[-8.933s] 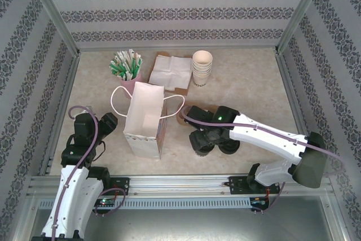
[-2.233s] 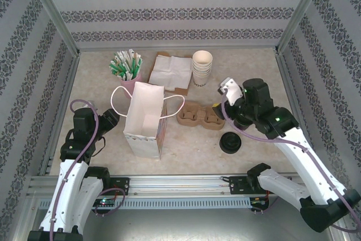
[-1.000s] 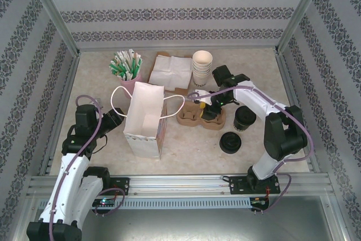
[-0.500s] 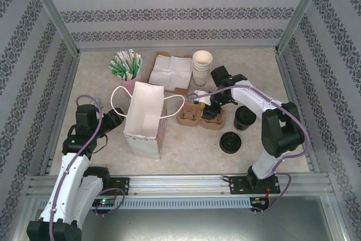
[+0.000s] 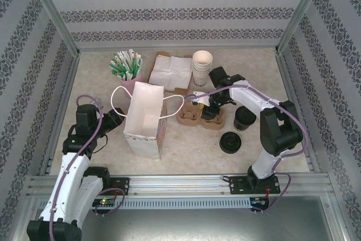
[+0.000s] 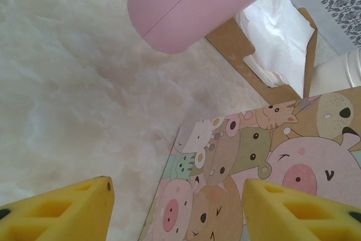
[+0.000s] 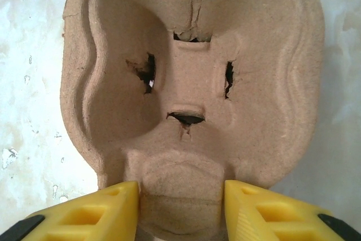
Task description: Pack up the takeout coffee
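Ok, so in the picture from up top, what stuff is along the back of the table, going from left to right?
pink cup of straws → napkins → stack of white cups

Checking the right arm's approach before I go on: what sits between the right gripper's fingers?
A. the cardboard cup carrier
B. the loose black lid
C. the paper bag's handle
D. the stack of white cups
A: in the right wrist view the right gripper straddles the middle of the cardboard cup carrier, with one yellow finger on each side of it.
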### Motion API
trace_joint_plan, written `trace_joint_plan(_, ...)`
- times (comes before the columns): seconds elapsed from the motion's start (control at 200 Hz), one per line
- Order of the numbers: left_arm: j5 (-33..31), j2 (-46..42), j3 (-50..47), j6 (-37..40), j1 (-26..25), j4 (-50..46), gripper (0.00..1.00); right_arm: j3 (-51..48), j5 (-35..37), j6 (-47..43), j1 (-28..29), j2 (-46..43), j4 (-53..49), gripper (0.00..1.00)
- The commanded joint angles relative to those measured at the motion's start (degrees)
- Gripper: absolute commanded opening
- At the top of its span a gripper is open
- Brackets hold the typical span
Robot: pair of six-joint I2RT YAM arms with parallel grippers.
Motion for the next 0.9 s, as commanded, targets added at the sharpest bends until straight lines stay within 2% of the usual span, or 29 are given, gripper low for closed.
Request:
trace_joint_plan(0.0, 0.61, -0.09, -0.79, -0.2, 0.13, 1.1, 0.62, 0.97, 0.03, -0.29, 0.61, 0.39, -0.92, 0.42)
trace_joint_plan(0.45, 0.82, -0.67, -0.94, -0.51, 0.07, 0.74, 0.62, -0.73, -0.32, 0.47, 1.06, -4.26, 0.23, 0.33)
trace_joint_plan(0.894, 0.56, -1.48, -1.26, -1.35, 0.13, 0.87, 0.62, -1.88, -1.11, 4.75, 1.1, -9.32, 1.13, 0.34)
